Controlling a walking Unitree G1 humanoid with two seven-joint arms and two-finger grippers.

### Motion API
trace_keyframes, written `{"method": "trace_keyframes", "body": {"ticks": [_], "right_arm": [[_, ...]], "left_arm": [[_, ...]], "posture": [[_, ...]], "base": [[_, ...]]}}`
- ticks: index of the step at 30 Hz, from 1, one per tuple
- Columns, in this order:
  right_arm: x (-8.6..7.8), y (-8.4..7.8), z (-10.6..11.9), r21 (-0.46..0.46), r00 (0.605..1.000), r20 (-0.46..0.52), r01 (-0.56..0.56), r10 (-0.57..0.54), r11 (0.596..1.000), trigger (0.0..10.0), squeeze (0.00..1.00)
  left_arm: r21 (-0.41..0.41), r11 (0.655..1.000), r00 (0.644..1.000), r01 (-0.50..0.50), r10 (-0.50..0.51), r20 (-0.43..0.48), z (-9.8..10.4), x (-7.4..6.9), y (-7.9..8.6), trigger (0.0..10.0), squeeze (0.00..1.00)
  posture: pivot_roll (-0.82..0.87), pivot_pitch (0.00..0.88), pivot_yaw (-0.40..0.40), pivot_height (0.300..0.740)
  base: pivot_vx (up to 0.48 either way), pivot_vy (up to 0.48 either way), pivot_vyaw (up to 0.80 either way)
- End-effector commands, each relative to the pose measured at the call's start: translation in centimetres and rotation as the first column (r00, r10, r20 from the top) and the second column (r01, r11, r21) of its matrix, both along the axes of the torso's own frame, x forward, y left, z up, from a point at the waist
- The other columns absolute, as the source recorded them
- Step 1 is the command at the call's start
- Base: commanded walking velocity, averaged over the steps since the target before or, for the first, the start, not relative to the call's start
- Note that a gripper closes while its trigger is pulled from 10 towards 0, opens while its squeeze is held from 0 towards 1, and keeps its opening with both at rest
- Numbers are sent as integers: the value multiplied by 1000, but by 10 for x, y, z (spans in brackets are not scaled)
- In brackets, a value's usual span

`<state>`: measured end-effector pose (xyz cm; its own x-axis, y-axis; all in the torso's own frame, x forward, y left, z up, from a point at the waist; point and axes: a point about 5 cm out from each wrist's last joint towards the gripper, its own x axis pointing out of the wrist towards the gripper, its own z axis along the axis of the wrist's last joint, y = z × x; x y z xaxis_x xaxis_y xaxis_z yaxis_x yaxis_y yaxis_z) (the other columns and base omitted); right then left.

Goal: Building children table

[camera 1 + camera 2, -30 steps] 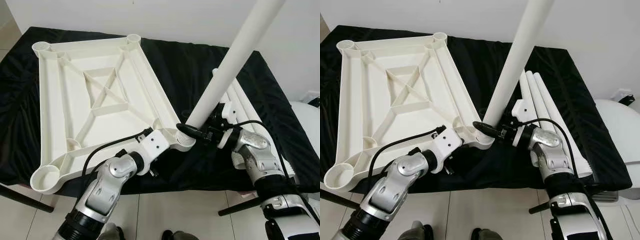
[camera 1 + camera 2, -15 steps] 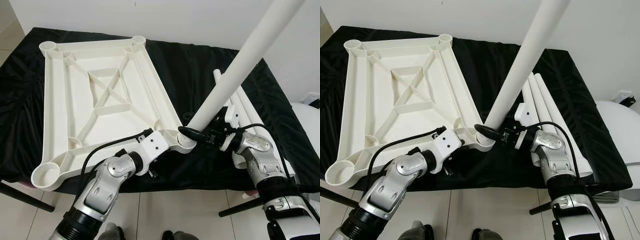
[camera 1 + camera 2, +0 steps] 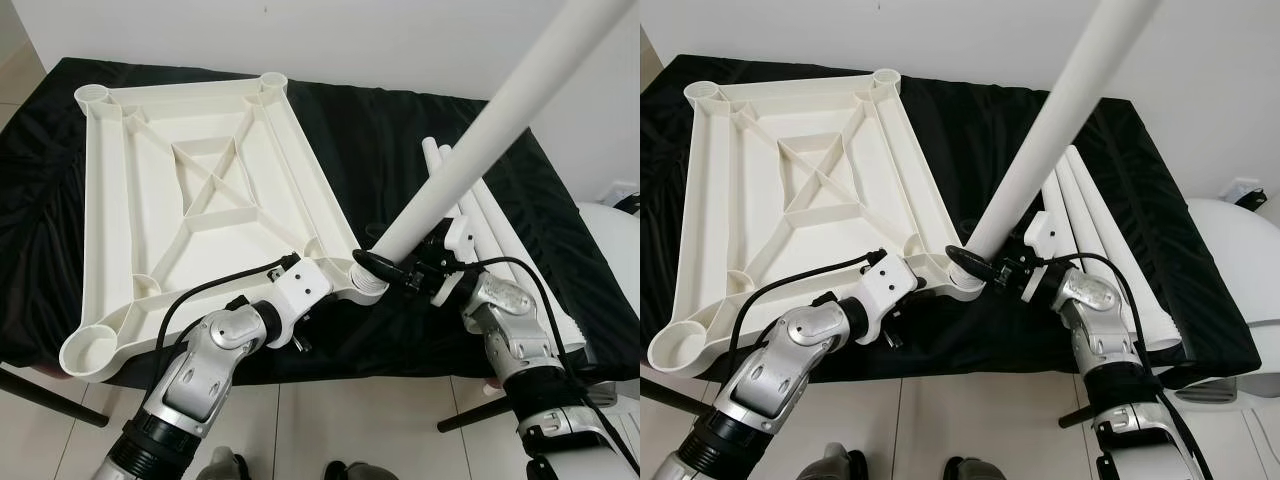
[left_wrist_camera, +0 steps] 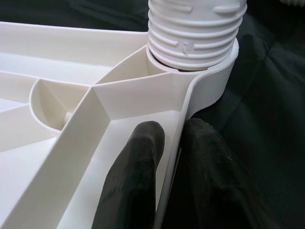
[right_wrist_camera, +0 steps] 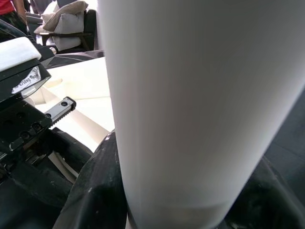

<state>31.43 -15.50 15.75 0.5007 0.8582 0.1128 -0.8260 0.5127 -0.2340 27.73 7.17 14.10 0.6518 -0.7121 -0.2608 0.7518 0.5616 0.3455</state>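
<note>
The white plastic tabletop (image 3: 200, 190) lies upside down on black cloth, ribs facing up. A long white table leg (image 3: 480, 140) rises slanting up to the right, and its threaded end (image 4: 193, 28) sits in the near right corner socket (image 3: 366, 290). My right gripper (image 3: 386, 266) is shut on the leg just above the socket, its black fingers (image 5: 95, 191) wrapped round the tube (image 5: 200, 95). My left gripper (image 4: 169, 143) is shut on the tabletop's rim (image 4: 167, 191) beside that corner, one finger (image 4: 133, 181) inside the rim and one outside.
Three spare white legs (image 3: 485, 215) lie side by side on the black cloth (image 3: 400, 130) at the right. A round white object (image 3: 615, 240) stands past the table's right end. The table's front edge runs just under both wrists, with tiled floor (image 3: 350, 420) below.
The leg now leans a little further to the right, and my right forearm has shifted with it. My left gripper keeps its hold on the rim. The camera moved slightly.
</note>
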Motion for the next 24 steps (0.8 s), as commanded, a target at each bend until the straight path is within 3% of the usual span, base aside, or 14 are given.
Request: {"method": "trace_keyframes", "body": {"ticks": [1,14,20,24], "right_arm": [[-7,-13,-39,-86,980,-164,96,-109,992,10000,0],[-4,-2,-47,-136,963,-226,121,-150,983,10000,0],[2,-2,-44,-145,938,-340,23,-72,989,10000,0],[2,-3,-44,-161,933,-356,1,-59,987,10000,0]], "left_arm": [[11,999,999,-42,42,-10,-3,1,9,10000,0],[-10,999,999,-38,38,-9,-1,0,5,10000,0],[-18,999,999,-33,33,-3,1,-1,3,10000,0],[-18,999,1000,-31,31,-2,1,-1,3,10000,0]], "posture": [[-44,134,-45,740],[-45,126,-51,740],[-40,128,-52,740],[-36,130,-55,740]], "base": [[0,0,0],[0,0,0],[0,0,0],[0,0,0]]}}
